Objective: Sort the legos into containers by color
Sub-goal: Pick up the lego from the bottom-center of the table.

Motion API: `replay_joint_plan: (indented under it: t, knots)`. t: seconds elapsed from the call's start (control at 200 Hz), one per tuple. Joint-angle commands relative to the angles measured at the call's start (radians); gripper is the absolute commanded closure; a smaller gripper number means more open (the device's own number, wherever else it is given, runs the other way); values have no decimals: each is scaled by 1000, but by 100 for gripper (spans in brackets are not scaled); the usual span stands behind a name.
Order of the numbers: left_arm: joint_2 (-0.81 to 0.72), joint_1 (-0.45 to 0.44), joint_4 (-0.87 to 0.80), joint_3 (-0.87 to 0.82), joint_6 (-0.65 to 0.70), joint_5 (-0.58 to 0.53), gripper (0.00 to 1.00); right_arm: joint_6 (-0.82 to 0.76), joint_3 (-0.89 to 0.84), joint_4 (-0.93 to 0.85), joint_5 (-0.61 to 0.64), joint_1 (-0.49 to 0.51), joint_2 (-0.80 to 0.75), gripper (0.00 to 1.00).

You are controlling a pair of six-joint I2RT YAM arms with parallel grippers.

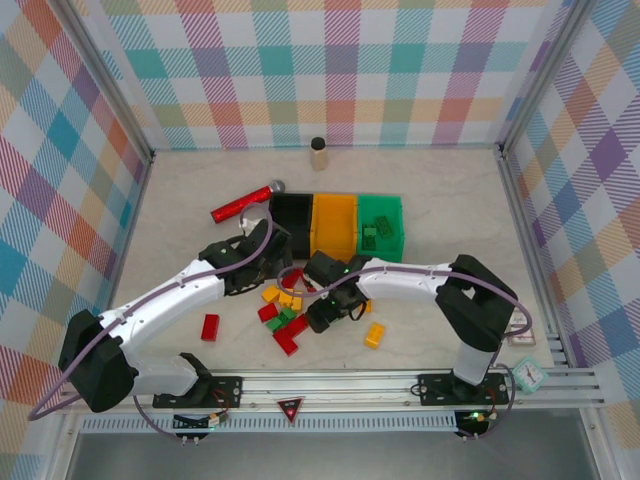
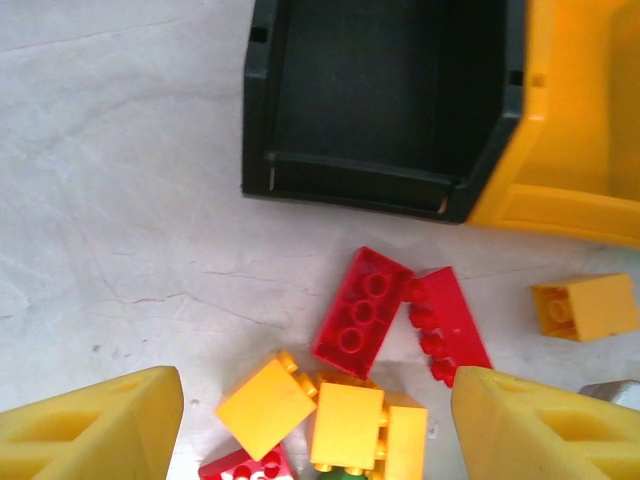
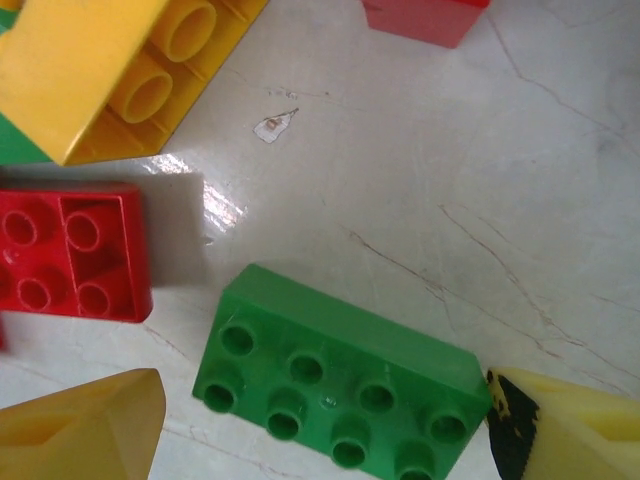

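The containers sit in a row: black bin [image 1: 290, 215], orange bin [image 1: 335, 225] and green bin [image 1: 382, 222], the green one holding green legos [image 1: 377, 233]. Loose red, yellow and green legos [image 1: 283, 312] lie in a pile in front of them. My left gripper [image 1: 266, 264] hovers open over the pile's far edge; between its fingers [image 2: 90, 430] lie yellow bricks [image 2: 345, 425] and a red brick [image 2: 362, 310]. My right gripper [image 1: 325, 314] is low over the pile's right side, open around a green brick [image 3: 340, 385] lying flat on the table, studs up.
A long red cylinder [image 1: 245, 203] lies left of the black bin. A tan cylinder [image 1: 319, 154] stands at the back. One red brick [image 1: 210, 326] lies apart on the left and a yellow one [image 1: 374, 335] on the right. A small clock [image 1: 530, 375] sits near the right rail.
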Motion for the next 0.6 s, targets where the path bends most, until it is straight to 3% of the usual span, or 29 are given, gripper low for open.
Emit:
replay_joint_plan:
  t: [0.0, 0.245, 0.365, 0.595]
  knots:
    - [-11, 9, -21, -24, -17, -26, 28, 50, 21, -41, 33, 8, 24, 17]
    - [-16, 11, -17, -46, -14, -36, 29, 82, 24, -55, 67, 9, 36, 33]
    - [-21, 12, -35, -49, -9, -42, 29, 86, 32, -54, 86, 4, -18, 34]
    - [-62, 15, -61, -83, -8, -52, 29, 40, 79, -64, 55, -146, -108, 35]
